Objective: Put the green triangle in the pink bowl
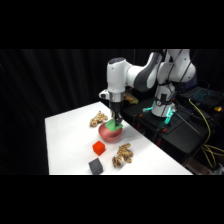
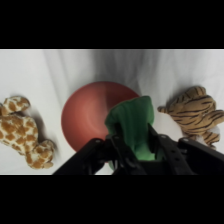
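Tool [image 2: 134,150] (gripping green triangle [image 2: 133,125]) above pink bowl [image 2: 87,117]

A red cube [image 1: 98,147] sits near the middle of the white table [image 1: 67,137]. A dark grey cube [image 1: 95,166] lies just in front of it, a tiger toy [image 1: 121,155] to its right, and a giraffe toy [image 1: 98,119] well behind it.

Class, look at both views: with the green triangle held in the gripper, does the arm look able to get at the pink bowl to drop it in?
Probably yes. The gripper holds the green triangle right over the pink bowl, whose hollow is bare; the toy giraffe and toy tiger lie off to its sides.
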